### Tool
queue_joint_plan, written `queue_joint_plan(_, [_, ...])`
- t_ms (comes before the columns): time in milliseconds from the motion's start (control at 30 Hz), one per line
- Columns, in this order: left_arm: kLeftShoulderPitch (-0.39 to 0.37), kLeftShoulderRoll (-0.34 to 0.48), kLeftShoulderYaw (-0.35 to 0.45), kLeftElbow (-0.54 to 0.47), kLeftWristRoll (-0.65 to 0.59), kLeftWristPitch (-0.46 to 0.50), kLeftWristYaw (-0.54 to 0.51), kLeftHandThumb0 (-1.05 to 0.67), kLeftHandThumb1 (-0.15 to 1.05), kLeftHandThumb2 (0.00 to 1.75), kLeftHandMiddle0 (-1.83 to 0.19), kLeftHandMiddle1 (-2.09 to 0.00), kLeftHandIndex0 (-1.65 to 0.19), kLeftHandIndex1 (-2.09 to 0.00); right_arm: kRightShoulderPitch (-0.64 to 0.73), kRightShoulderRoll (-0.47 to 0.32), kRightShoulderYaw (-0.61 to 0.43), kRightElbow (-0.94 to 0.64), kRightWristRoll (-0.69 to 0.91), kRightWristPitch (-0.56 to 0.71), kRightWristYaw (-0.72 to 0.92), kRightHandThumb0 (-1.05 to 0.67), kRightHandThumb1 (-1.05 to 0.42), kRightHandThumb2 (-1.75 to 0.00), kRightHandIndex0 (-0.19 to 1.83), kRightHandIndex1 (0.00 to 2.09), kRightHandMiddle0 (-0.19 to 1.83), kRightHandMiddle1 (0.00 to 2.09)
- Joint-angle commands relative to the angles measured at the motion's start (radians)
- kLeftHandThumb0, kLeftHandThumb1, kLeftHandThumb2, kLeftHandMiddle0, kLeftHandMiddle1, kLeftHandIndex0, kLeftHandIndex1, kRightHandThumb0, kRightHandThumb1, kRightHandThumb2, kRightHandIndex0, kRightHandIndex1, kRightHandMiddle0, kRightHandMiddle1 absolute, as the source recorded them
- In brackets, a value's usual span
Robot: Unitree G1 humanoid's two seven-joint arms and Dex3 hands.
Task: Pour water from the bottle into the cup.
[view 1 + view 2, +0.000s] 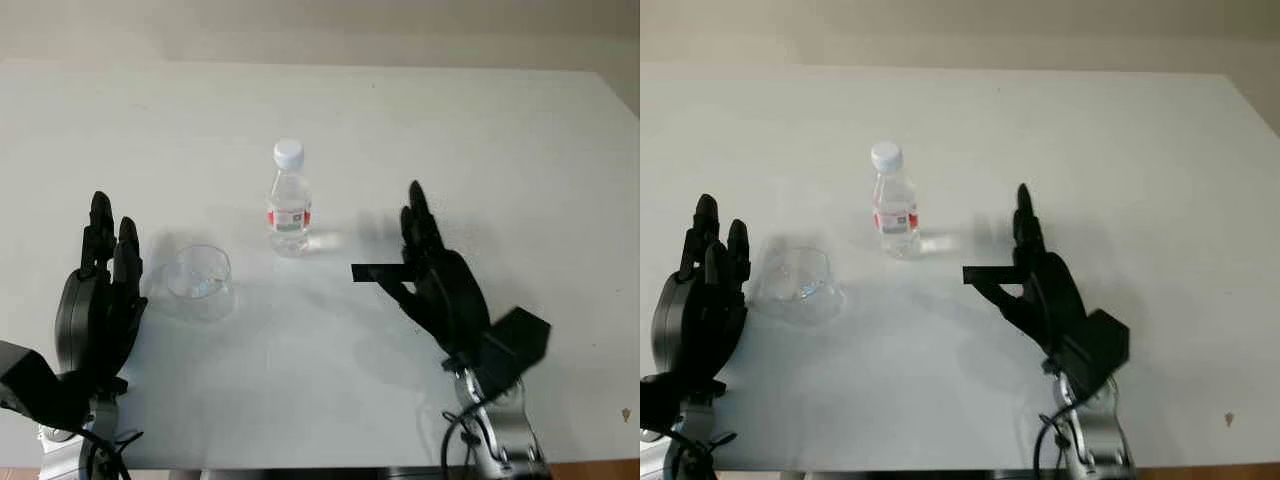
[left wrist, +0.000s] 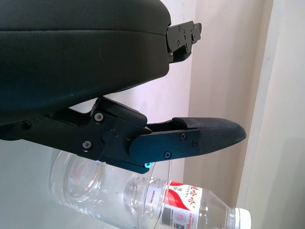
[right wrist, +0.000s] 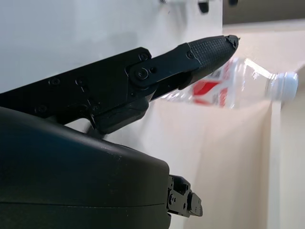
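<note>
A small clear water bottle (image 1: pixel 289 203) with a white cap and red label stands upright near the middle of the white table (image 1: pixel 330 110). A clear empty cup (image 1: pixel 199 280) sits to its left and nearer to me. My left hand (image 1: pixel 103 262) is open, just left of the cup and apart from it. My right hand (image 1: pixel 405 255) is open, to the right of the bottle with a gap between them. The left wrist view has the cup (image 2: pixel 81 183) and the bottle (image 2: pixel 190 205) past the thumb. The bottle (image 3: pixel 238 83) also lies beyond my right thumb.
The table's near edge (image 1: pixel 300 468) runs just behind my wrists. A beige wall (image 1: pixel 320 25) rises past the far edge. A small dark speck (image 1: pixel 626 413) lies near the front right corner.
</note>
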Motion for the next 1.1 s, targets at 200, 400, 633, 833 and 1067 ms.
queue_joint_plan(200, [-0.015,-0.011,-0.01,0.021,0.008,-0.013,0.01,-0.8,1.05,0.49,0.19,-0.04,0.19,0.0,-0.329,0.046,0.041,0.257,-0.017,-0.017,0.047,-0.97,-0.98,-0.05,-0.19,0.0,-0.19,0.0])
queue_joint_plan(400, [-0.019,-0.007,-0.007,0.021,0.009,-0.014,0.014,-0.79,1.05,0.5,0.18,-0.05,0.19,-0.01,-0.471,0.116,0.022,0.409,0.02,0.018,0.06,-0.98,-0.94,-0.04,-0.19,0.0,-0.19,0.0])
queue_joint_plan(633, [-0.022,-0.003,-0.002,0.023,0.013,-0.013,0.024,-0.8,1.05,0.5,0.16,-0.06,0.17,-0.03,-0.582,0.147,0.0,0.608,0.027,-0.029,0.077,-0.99,-0.93,-0.05,-0.19,0.0,-0.19,0.0])
queue_joint_plan(833, [-0.027,-0.001,-0.001,0.028,0.016,-0.013,0.028,-0.8,1.05,0.49,0.16,-0.06,0.18,-0.03,-0.64,0.159,-0.025,0.728,0.04,-0.046,0.113,-0.96,-0.92,-0.05,-0.19,0.0,-0.19,0.0])
queue_joint_plan(1067, [-0.036,-0.001,0.001,0.04,0.021,-0.02,0.027,-0.79,1.05,0.5,0.17,-0.05,0.19,-0.03,-0.665,0.172,-0.049,0.804,0.059,-0.053,0.149,-0.95,-0.9,-0.05,-0.19,0.0,-0.19,0.0])
